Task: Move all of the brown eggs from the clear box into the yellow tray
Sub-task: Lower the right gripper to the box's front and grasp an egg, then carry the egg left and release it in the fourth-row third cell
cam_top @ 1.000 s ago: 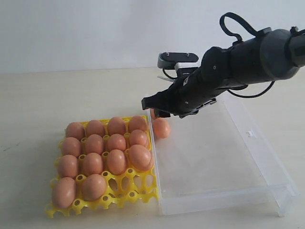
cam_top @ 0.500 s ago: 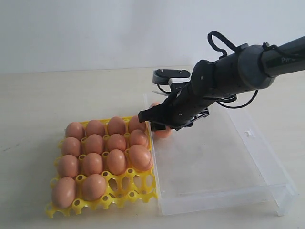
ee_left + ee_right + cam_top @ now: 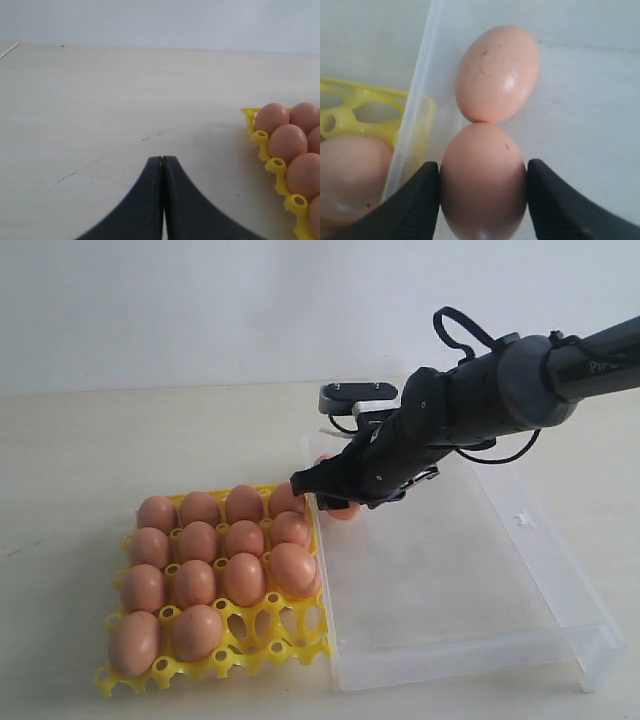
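Two eggs left in the box (image 3: 470, 570): near egg (image 3: 482, 180) sits between the right gripper (image 3: 482, 192) fingers, touching both, long axis along them; far egg (image 3: 497, 72) touches it, straight ahead. Left gripper (image 3: 162, 200) clenched, empty.

Pale wooden tabletop (image 3: 70, 470) with faint dark scuffs (image 3: 67, 175), plain white wall (image 3: 200, 310) behind.

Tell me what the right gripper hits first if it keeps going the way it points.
The nearer brown egg already sits between the right gripper fingers; beyond it lies the second egg, touching it. Depth past that is unclear.
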You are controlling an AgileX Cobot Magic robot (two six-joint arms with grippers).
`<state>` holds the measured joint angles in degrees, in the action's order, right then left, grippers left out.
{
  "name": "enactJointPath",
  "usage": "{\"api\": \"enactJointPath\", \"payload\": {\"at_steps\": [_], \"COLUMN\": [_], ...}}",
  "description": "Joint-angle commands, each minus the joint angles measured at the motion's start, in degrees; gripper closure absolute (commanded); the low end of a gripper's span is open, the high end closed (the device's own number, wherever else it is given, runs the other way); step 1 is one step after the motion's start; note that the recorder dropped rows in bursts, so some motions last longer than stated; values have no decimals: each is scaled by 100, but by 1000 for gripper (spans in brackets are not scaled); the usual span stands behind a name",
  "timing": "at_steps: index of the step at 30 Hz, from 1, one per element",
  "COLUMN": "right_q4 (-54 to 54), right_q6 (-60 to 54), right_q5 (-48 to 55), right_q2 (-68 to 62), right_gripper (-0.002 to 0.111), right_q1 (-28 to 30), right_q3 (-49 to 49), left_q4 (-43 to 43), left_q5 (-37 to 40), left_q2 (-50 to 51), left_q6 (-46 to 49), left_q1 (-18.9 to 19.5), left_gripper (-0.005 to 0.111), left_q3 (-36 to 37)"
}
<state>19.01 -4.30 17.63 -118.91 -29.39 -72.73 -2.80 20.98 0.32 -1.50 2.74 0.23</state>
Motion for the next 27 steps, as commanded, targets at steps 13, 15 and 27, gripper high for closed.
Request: {"api": "enactJointPath", "payload": {"at_steps": [13, 15, 27], "right_q4": [-4092, -4310, -5262], "right_q6": [3563, 3790, 4123], "right_q5": [-3563, -3902, -5443], "right_q2": [2131, 2200, 2205], "right_gripper": [108, 108, 108], "right_q1": [-462, -593, -964], "right_q3": [2299, 2573, 3578], "left_q4": [-32, -32, -32], "left_q5": [-57, -57, -57], "left_q2": [-32, -32, -32], "left_q6": [-26, -26, -26], "left_q1": [-32, -32, -32], "left_gripper": [107, 107, 107], "left_q3": [-23, -23, -23]}}
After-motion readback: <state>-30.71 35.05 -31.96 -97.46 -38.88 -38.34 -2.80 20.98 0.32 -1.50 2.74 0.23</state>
